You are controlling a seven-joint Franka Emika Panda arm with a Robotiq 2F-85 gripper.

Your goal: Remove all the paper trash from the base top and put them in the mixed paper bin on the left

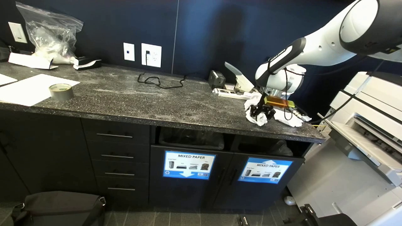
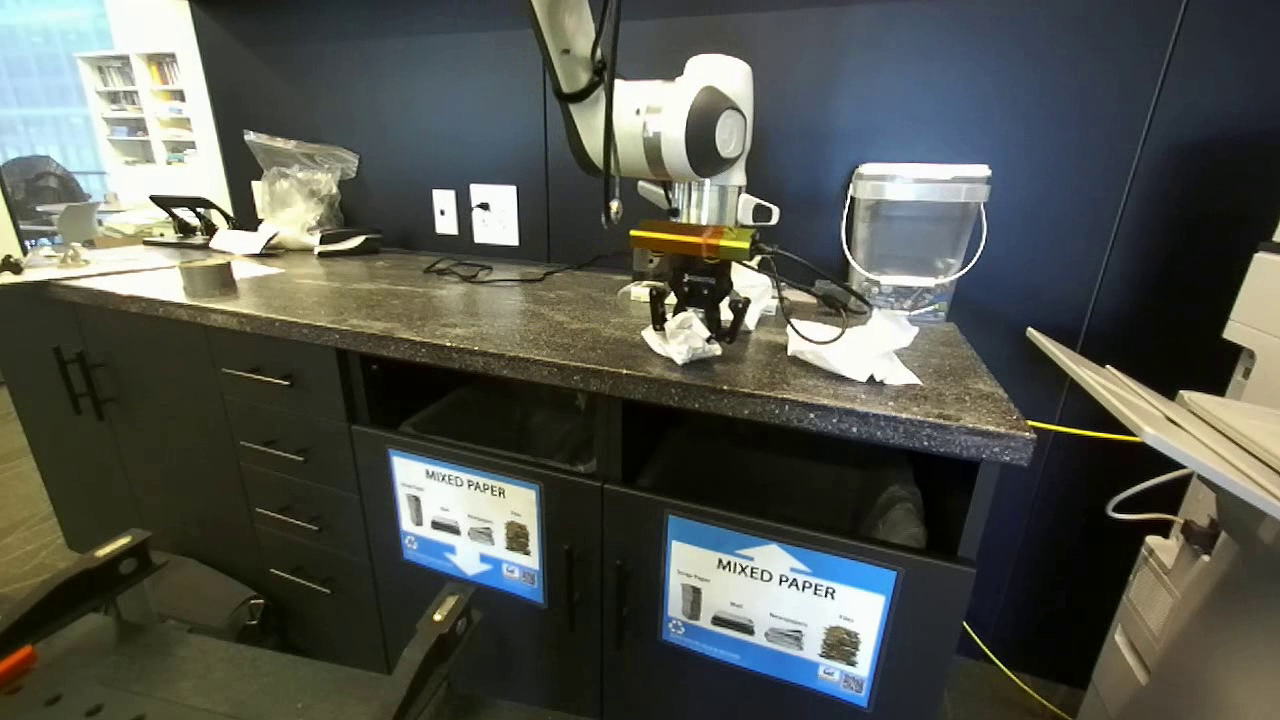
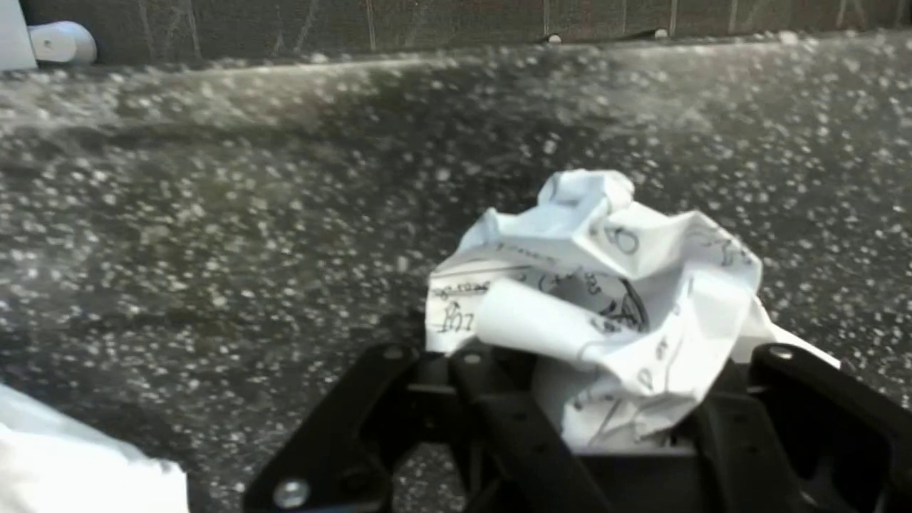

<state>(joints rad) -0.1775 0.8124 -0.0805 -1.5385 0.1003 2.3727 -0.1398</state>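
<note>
White crumpled paper scraps lie on the dark speckled countertop (image 1: 141, 105) near its right end. One scrap with handwriting (image 3: 613, 285) sits between and in front of the fingers of my gripper (image 3: 605, 374); it also shows in both exterior views (image 1: 259, 119) (image 2: 683, 338). The gripper (image 2: 697, 325) is low over the counter, its fingers only slightly open around this scrap. Another scrap (image 2: 752, 292) lies behind the gripper. A creased white sheet (image 2: 850, 350) lies to the right, partly seen in the wrist view (image 3: 85, 456). The left mixed paper bin (image 1: 191, 145) stands in the open cabinet slot below.
A stapler-like white device (image 1: 241, 82) and a small dark box (image 1: 216, 79) stand behind the gripper. A clear bucket (image 2: 920, 230) stands at the back right. A tape roll (image 1: 61, 92), large white sheets, a plastic bag (image 1: 50, 44) and a black cord lie further left.
</note>
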